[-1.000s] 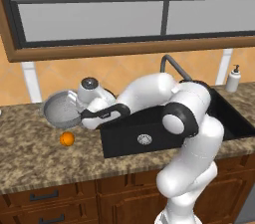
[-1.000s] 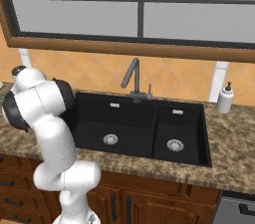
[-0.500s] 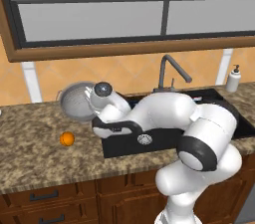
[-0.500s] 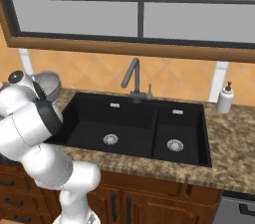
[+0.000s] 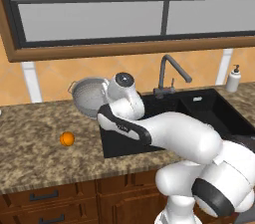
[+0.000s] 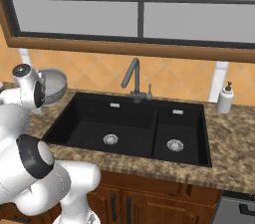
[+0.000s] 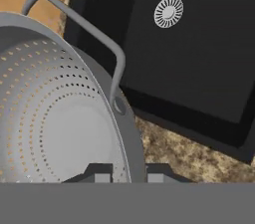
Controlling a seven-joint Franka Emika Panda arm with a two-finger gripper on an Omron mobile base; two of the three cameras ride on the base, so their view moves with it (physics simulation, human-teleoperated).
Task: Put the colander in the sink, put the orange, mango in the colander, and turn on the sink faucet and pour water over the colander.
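Note:
The silvery perforated colander (image 7: 55,118) hangs tilted in the air, with my gripper (image 7: 130,174) shut on its rim beside one wire handle. In the left base view the colander (image 5: 89,96) is above the counter just left of the black sink (image 5: 199,99). In the right base view the colander (image 6: 53,83) sits off the sink's (image 6: 99,118) left end. The orange (image 5: 66,139) lies on the counter to the left. The dark faucet (image 5: 169,71) stands behind the sink (image 7: 199,68). The mango is out of view.
A white soap dispenser (image 6: 225,97) stands at the back right of the sink. The speckled stone counter (image 5: 35,163) runs along the front, with a window above the backsplash. My white arm sweeps across the sink in the left base view.
The arm has swung right and lifted the colander off the counter toward the sink's left edge. The orange has stayed put.

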